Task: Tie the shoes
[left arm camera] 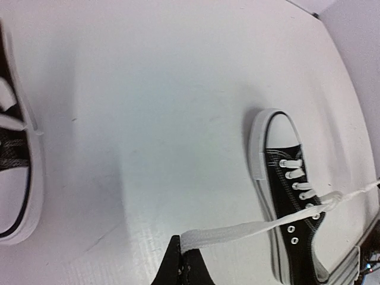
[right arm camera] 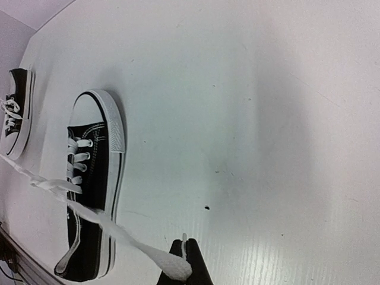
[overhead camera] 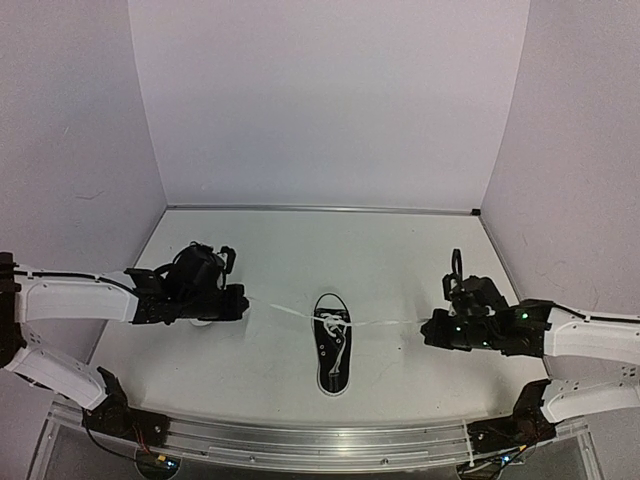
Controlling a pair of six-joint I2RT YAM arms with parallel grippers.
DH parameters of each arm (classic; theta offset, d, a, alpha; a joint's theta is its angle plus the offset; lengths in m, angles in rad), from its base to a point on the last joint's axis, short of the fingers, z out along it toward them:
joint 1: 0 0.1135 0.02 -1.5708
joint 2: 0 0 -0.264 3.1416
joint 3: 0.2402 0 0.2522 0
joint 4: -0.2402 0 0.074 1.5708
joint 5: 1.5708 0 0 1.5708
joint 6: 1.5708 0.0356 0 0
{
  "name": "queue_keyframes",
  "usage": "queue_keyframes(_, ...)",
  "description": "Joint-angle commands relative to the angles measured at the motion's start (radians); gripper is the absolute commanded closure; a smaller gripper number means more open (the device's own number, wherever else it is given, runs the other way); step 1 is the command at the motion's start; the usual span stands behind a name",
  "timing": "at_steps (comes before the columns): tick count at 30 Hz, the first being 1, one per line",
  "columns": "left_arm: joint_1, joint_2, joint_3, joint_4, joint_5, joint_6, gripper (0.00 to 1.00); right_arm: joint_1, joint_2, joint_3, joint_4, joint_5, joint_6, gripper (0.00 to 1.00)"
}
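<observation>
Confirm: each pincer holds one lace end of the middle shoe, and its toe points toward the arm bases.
Toe is wrong: the top view shows the shoe pointing away from the arm bases. The left pincer and right pincer do each hold a lace end.

Lighting: bright, even, diffuse, from overhead. Top view is sharp; walls [overhead camera: 330, 100] read faint lilac, table [overhead camera: 400, 260] white, no glare. Only weak, soft shadows under the arms [overhead camera: 80, 300]. Rail [overhead camera: 320, 435] at the near edge bows, which is wide-angle distortion.

Left wrist view: table washed out, with broad grey shadow patches that have no hard edge. A soft dark fringe lies beside the shoe [left arm camera: 291, 196].

Right wrist view: lace [right arm camera: 119, 228] end nearest the lens is blown white and out of focus; shoe fairly sharp.
</observation>
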Motion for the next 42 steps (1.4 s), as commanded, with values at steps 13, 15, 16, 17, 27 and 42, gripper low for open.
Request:
queue_keyframes(13,0.026,-0.017,-0.082,-0.252,-0.209,-0.218,1.00,-0.003,-0.195,-0.155,-0.288,0.187,0.328,1.00)
queue_keyframes(15,0.051,-0.009,-0.089,-0.257,-0.203,-0.236,1.00,-0.003,-0.228,-0.176,-0.293,0.208,0.364,1.00)
queue_keyframes(16,0.067,-0.006,-0.095,-0.255,-0.194,-0.242,1.00,-0.003,-0.240,-0.185,-0.293,0.216,0.380,1.00)
queue_keyframes(17,0.083,-0.004,-0.102,-0.250,-0.181,-0.246,1.00,-0.003,-0.246,-0.191,-0.293,0.223,0.396,1.00)
queue_keyframes(27,0.135,0.014,-0.102,-0.254,-0.156,-0.244,1.00,-0.004,-0.220,-0.132,-0.405,0.308,0.627,1.00)
queue_keyframes(42,0.141,0.017,-0.091,-0.267,-0.177,-0.267,1.00,-0.005,-0.200,0.003,-0.660,0.458,0.675,1.00)
